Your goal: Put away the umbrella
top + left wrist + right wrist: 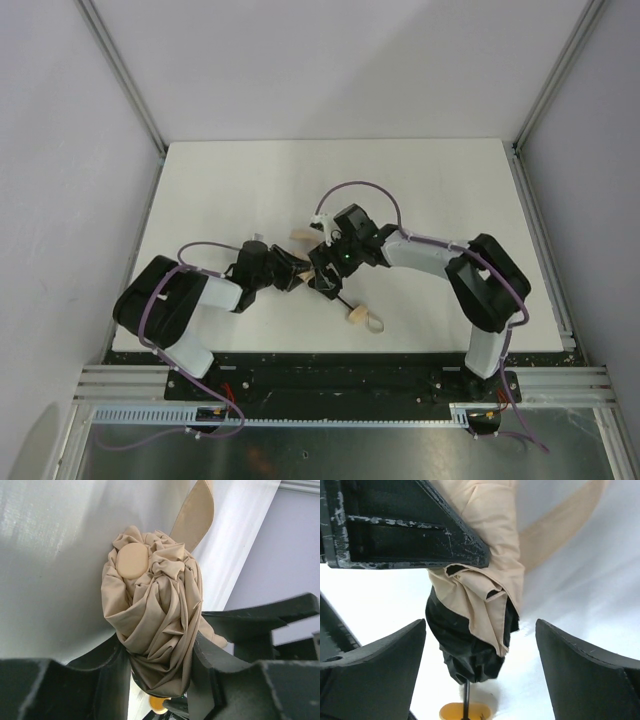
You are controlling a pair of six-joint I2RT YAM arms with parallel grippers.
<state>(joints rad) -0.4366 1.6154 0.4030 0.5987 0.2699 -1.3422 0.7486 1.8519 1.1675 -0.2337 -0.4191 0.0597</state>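
Left wrist view: the umbrella (155, 610) fills the space between the fingers (107, 662) of the left gripper (160, 670). It is a twisted bundle of beige fabric, and the jaws press into it from both sides, so they are clamped on its lower part. Beyond the fingertips the bundle ends in a smooth pale cap (132, 561). A flat beige strap (196, 512) runs up and away from behind the cap.

In the right wrist view the other end of the bundle hangs between the fingers of the right gripper (480, 625). There the tan cloth gives way to a black lining (465, 650). Those jaws stand wide apart, with clear space on each side of the fabric, and touch nothing. A thin black shaft (466, 697) runs out of the lining toward the wooden handle. One scuffed finger of the left gripper crosses above the cloth.

From the top external camera both grippers meet nose to nose over the near middle of the white table (250, 180), with the bundle mostly hidden between them. The pale wooden handle (354, 315) lies on the table just beside the right gripper, toward the arm bases. Its cord loop (376, 323) lies beside it.
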